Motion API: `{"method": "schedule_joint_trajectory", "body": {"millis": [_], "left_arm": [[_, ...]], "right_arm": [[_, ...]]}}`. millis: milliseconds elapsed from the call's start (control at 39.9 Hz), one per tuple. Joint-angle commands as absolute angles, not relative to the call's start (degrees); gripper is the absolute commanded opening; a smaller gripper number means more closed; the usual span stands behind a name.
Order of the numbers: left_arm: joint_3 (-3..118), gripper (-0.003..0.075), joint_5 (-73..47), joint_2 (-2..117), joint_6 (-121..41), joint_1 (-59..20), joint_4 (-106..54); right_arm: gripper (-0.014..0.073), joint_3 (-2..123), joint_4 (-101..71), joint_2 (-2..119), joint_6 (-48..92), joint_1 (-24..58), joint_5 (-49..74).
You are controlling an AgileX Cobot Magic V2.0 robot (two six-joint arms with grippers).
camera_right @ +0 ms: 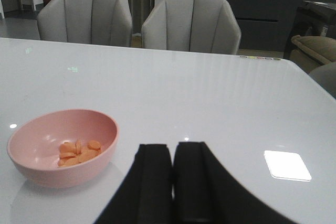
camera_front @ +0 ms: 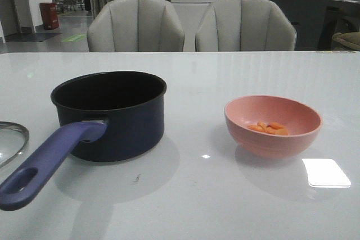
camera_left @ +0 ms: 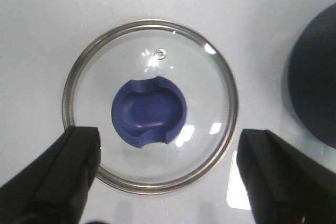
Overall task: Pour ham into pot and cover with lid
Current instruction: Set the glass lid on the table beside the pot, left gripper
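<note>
Where glossy white table (camera_front: 185, 195) ends, grey chairs (camera_front: 136, 25) (two) stand

A pink bowl (camera_right: 62, 148) holding orange ham (camera_right: 79, 152) slices sits on a white surface (camera_right: 210, 98). The right end effector (camera_right: 172, 182) is closed and empty beside it.

The front camera looked low across the table (camera_front: 185, 195) toward two chairs (camera_front: 135, 25). The left wrist camera stared straight down, close over the lid (camera_left: 149, 106). The right wrist camera faced forward, sharing the bowl (camera_right: 63, 148), apparently from nearer.
</note>
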State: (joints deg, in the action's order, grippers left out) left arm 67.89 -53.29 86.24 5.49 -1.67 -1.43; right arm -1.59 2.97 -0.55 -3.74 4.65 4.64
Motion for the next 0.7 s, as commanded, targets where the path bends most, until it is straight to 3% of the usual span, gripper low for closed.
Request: {"method": "schedule_joint_trajectory", "body": {"millis": [0, 226, 677], "left_arm": [[67.05, 0.0552, -50.93, 78.46, 5.13, -3.63, -2.04], [61.5, 0.0552, -48.47, 65.19, 5.13, -8.02, -2.04], [41.4, 0.0552, -33.35, 32.42, 5.24, -8.43, -2.04]], "right_arm": [[0.016, -1.25, 3.53, -1.76, -3.82, 4.37, 0.0], [0.016, -1.25, 3.53, -1.76, -3.82, 4.37, 0.0], [0.016, -1.25, 3.53, -1.76, -3.82, 4.37, 0.0]]}}
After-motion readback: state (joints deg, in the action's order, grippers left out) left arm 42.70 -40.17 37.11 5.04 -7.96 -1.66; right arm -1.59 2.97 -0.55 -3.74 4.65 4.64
